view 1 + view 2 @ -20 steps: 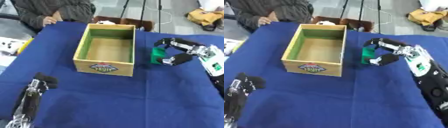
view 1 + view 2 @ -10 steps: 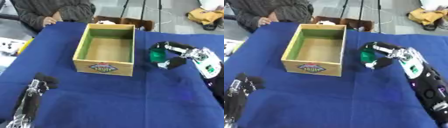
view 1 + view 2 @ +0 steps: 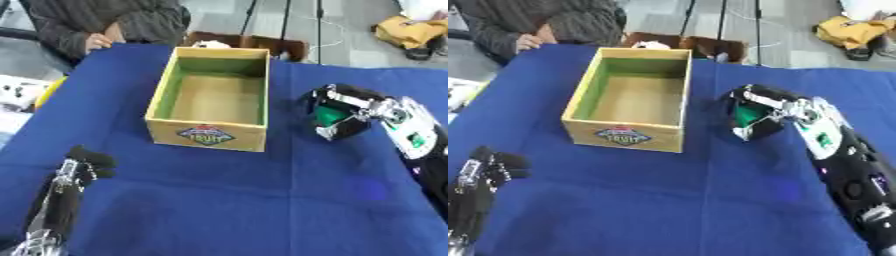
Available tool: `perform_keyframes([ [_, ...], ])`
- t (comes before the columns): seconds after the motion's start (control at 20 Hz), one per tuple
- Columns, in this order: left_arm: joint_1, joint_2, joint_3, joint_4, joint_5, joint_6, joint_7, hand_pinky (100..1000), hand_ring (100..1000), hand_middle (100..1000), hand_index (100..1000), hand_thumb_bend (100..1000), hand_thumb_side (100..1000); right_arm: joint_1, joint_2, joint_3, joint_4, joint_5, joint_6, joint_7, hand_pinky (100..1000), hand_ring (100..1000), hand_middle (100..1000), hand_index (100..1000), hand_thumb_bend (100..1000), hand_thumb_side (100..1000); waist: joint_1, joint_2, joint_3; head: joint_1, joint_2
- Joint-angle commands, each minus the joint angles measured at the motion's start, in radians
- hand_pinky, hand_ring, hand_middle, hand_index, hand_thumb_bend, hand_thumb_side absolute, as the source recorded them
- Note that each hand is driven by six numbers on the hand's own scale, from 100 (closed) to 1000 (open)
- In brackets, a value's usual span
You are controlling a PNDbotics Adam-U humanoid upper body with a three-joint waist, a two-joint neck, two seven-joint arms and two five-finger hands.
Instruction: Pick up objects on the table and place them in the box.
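On the blue desk, just right of the open yellow box, your right robot hand has its fingers curled around a green thing. Your left robot hand is held up near the lower left corner, fingers curled on nothing.

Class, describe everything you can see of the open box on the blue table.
The box is a rectangular, open-topped wooden crate with yellow outer walls, green inner walls and a bare brown floor. A colourful label sits on its near wall. It stands upright on the blue tablecloth, long side running away from the robot, and looks empty. Nothing touches it; the right hand, curled round a green object, is beside it on the right, apart from it.
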Motion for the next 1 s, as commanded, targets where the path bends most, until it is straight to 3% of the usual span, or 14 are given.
perform_keyframes([
  [0.05, -0.009, 0.007, 0.0, -0.018, 0.001, 0.0, -0.001, 681, 684, 589, 613, 372, 1000, -0.016, -0.02, 0.001, -0.014, 0.012, -0.002, -0.013, 510, 480, 635, 883, 100, 168, 0.003, -0.018, -0.002, 0.0, -0.008],
  [0.55, -0.008, 0.008, 0.001, -0.018, 0.002, 0.0, -0.001, 681, 685, 590, 613, 373, 1000, -0.016, -0.025, 0.004, -0.032, 0.016, -0.009, -0.025, 232, 215, 555, 876, 100, 129, 0.004, -0.022, -0.005, 0.003, -0.008],
  [1.0, -0.007, 0.011, 0.003, -0.017, 0.003, 0.0, 0.0, 681, 685, 590, 612, 375, 1000, -0.034, -0.054, 0.005, -0.114, -0.011, -0.021, -0.056, 160, 108, 496, 875, 100, 100, -0.001, -0.031, -0.011, 0.006, -0.008],
])
